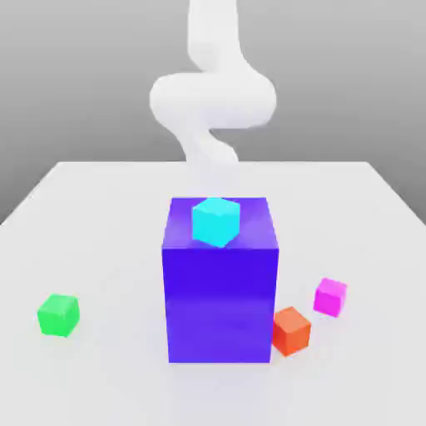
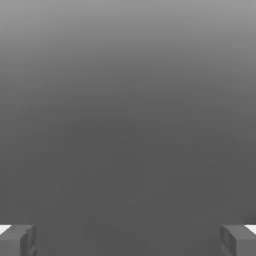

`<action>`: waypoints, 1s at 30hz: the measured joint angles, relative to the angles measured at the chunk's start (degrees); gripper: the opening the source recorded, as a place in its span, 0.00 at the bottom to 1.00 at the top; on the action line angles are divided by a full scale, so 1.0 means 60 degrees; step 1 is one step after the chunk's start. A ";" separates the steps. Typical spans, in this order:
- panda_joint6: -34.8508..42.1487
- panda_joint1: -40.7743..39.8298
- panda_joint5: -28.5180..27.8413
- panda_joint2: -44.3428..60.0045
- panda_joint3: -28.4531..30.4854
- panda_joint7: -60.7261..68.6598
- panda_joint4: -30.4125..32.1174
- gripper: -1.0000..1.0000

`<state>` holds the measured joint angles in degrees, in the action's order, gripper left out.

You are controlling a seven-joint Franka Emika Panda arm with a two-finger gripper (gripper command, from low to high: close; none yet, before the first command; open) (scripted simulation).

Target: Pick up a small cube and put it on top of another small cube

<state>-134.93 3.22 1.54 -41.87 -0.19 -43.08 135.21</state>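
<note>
The table point(image 1: 91, 216) is spreading white under everything, and my arm point(image 1: 212, 100) is rising pale behind it, well back from the pieces. The big blue-violet block point(image 1: 220, 287) is standing in the middle, and I am judging it as an obstacle: it is sitting between the two cubes I care about, so any carry will have to go over or around it. A cyan cube point(image 1: 216, 221) is resting on its top face, out of my business. The magenta cube point(image 1: 330, 297), the one I am meant to lift, is lying on the table toward the exterior view's right, just beside an orange-red cube point(image 1: 290, 330) that is crowding one side of it. The green cube point(image 1: 58, 315), my target, is sitting alone at the exterior view's left, well apart. My gripper point(image 2: 128, 240) is hanging fully spread, its fingertips point(image 2: 17, 240) wide apart, grasping and touching nothing.
</note>
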 joint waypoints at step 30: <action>-0.6795 0.5287 -0.1659 0.8485 -0.0870 0.1517 0.5227 0.50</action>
<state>-175.70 34.94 -8.41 9.03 -5.41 -33.98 166.58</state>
